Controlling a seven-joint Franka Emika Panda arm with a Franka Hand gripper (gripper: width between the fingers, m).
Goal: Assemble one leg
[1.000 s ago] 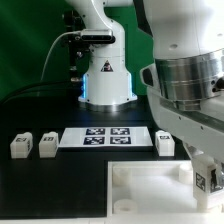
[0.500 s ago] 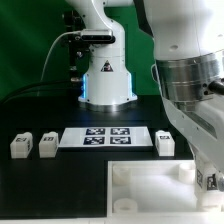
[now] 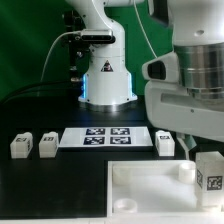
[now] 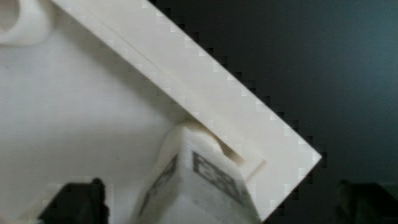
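My gripper (image 3: 209,158) is open around a leg (image 3: 210,172), a small white block with a square tag on its face. The leg stands upright in the right corner of the large white tray (image 3: 140,188). In the wrist view the leg (image 4: 205,185) stands between my dark fingers (image 4: 75,205), its end at a round corner socket (image 4: 228,152) beside the tray's raised rim (image 4: 178,70). I cannot tell whether the leg touches the socket. Three more legs lie on the table: two at the exterior view's left (image 3: 20,146) (image 3: 47,145) and one right of the marker board (image 3: 166,143).
The marker board (image 3: 105,137) lies flat on the black table behind the tray. The arm's white base (image 3: 105,80) stands at the back centre. My arm's large body fills the exterior view's upper right and hides the table behind it.
My arm has shifted toward the exterior view's right, with the leg now released. More of the leg and its tag shows now.
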